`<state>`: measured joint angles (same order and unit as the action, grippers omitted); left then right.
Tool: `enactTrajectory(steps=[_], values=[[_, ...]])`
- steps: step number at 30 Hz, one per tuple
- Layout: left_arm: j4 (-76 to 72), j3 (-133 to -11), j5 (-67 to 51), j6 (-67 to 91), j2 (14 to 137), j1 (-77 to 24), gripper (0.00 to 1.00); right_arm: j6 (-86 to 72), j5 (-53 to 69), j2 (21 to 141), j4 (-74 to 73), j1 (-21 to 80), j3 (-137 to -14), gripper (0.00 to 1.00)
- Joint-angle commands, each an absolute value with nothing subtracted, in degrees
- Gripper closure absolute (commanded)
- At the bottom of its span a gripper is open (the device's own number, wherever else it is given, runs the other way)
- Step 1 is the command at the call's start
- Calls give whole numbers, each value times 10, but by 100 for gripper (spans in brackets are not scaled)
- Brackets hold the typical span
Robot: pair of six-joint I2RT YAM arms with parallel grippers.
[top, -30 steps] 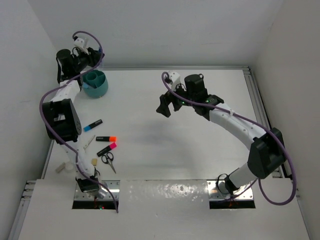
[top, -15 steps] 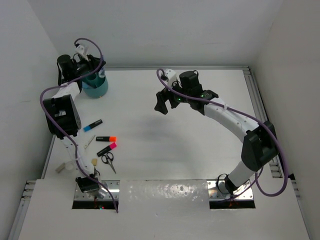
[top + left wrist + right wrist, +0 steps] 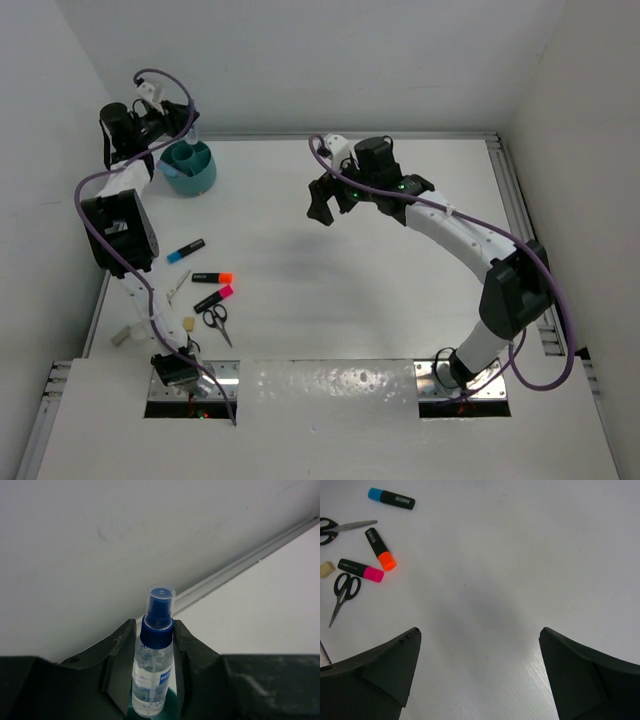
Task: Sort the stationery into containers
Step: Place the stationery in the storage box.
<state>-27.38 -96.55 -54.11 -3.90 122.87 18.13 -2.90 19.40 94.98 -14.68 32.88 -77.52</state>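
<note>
My left gripper (image 3: 156, 630) is shut on a small clear spray bottle (image 3: 154, 670) with a blue cap. It holds the bottle upright over the round teal cup (image 3: 190, 170) at the table's far left; the cup's rim (image 3: 174, 711) shows under the bottle. My right gripper (image 3: 335, 203) hangs open and empty above the middle of the table (image 3: 479, 632). To the left lie a blue-and-black marker (image 3: 391, 497), an orange-and-black marker (image 3: 380, 549), a pink-and-black marker (image 3: 361, 570), black-handled scissors (image 3: 342, 592), a second pair of scissors (image 3: 340, 527) and a tan eraser (image 3: 326, 569).
The markers (image 3: 212, 277) and scissors (image 3: 217, 321) lie in a cluster near the table's left edge, by the left arm. A small white piece (image 3: 122, 337) lies at the near left. White walls stand behind and to the left of the cup.
My left gripper has shifted up and to the left over the teal cup with the bottle in it. My right gripper has drifted slightly left.
</note>
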Motion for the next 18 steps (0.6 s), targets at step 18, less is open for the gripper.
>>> enactTrajectory(steps=[18], values=[[-229,-993,-525,-134,1265,214,100,-11,177,970,-166,337,-825,1]])
